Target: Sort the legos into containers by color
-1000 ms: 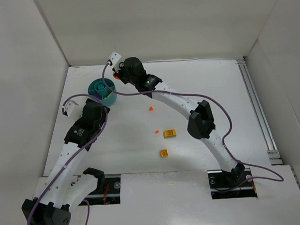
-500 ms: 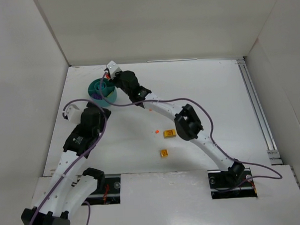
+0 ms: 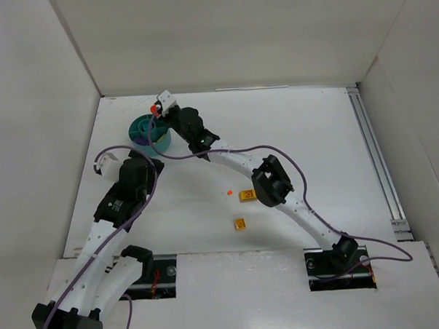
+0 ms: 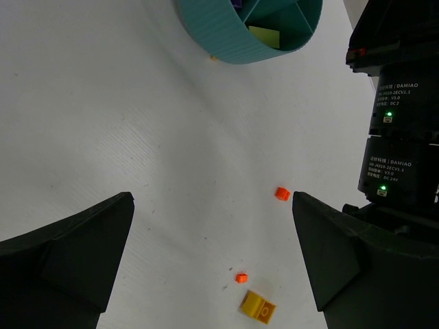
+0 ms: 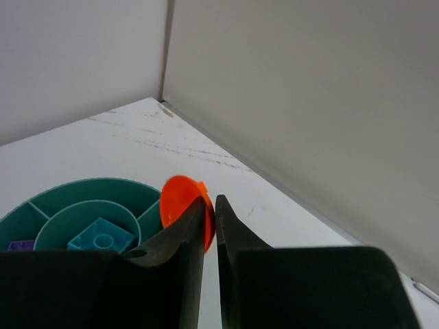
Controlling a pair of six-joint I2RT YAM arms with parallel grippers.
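Two yellow bricks (image 3: 239, 223) lie on the white surface (image 3: 313, 146) near the arms, well apart from the teal bowl (image 3: 159, 145). The left pincer (image 4: 212, 199) is wide open, holding nothing. Farther off, the right pincer (image 5: 209, 218) squeezes a flat orange piece (image 5: 180, 205) by the bowl's rim

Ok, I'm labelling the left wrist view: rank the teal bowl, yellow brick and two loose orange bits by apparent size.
1. teal bowl, partly cropped.
2. yellow brick.
3. upper orange bit and lower orange bit: look alike, not ranked.
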